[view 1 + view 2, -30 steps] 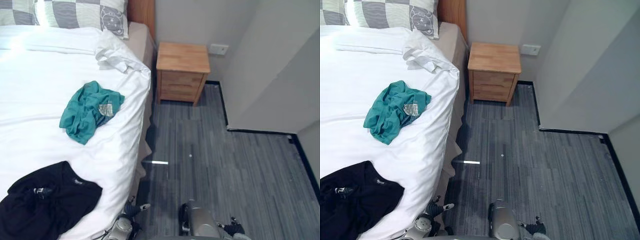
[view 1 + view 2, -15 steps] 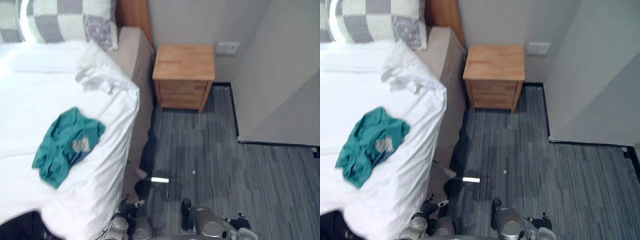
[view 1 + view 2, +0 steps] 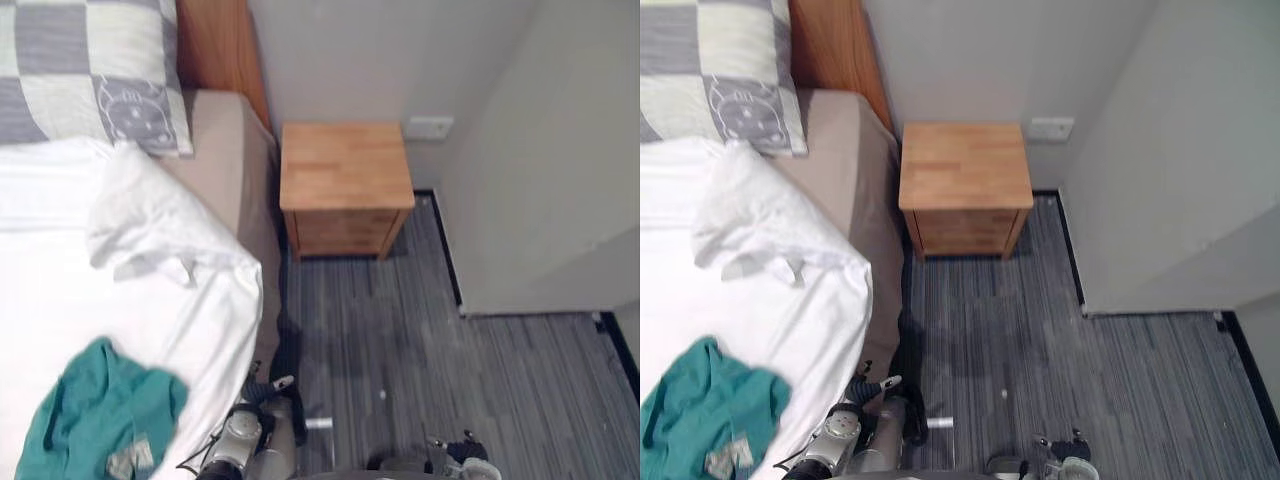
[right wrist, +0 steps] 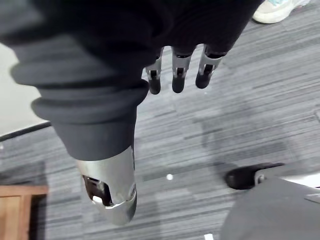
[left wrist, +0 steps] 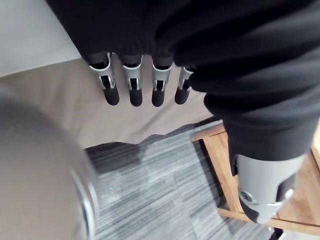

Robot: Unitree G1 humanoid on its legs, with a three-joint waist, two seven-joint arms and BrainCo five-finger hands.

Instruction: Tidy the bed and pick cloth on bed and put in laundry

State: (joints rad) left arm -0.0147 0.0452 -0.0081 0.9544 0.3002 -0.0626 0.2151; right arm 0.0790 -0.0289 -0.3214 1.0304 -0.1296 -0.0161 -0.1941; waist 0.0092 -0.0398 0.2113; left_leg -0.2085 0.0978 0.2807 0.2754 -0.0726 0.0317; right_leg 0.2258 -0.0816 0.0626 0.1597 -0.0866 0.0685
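Observation:
A teal cloth (image 3: 98,421) lies crumpled on the white duvet (image 3: 60,290) at the near left of the bed. The duvet's corner is bunched into a rumpled fold (image 3: 140,215) just below a grey-and-cream checked pillow (image 3: 85,70). My left hand (image 5: 132,86) hangs beside the bed's beige side (image 5: 65,105) with straight fingers and holds nothing. My right hand (image 4: 178,74) hangs over the grey floor (image 4: 240,115), fingers straight and empty. Both hands are to the right of and apart from the cloth.
A wooden nightstand (image 3: 345,180) stands against the wall right of the wooden headboard (image 3: 215,50). Grey striped carpet (image 3: 420,340) runs between the bed and a pale wall panel (image 3: 560,200) at the right. A person's light shoe (image 4: 277,10) stands on the floor past my right hand.
The camera has moved towards the headboard: the whole scene slid down and left. The black garment has left the picture and the teal cloth now sits at the lower left corner.

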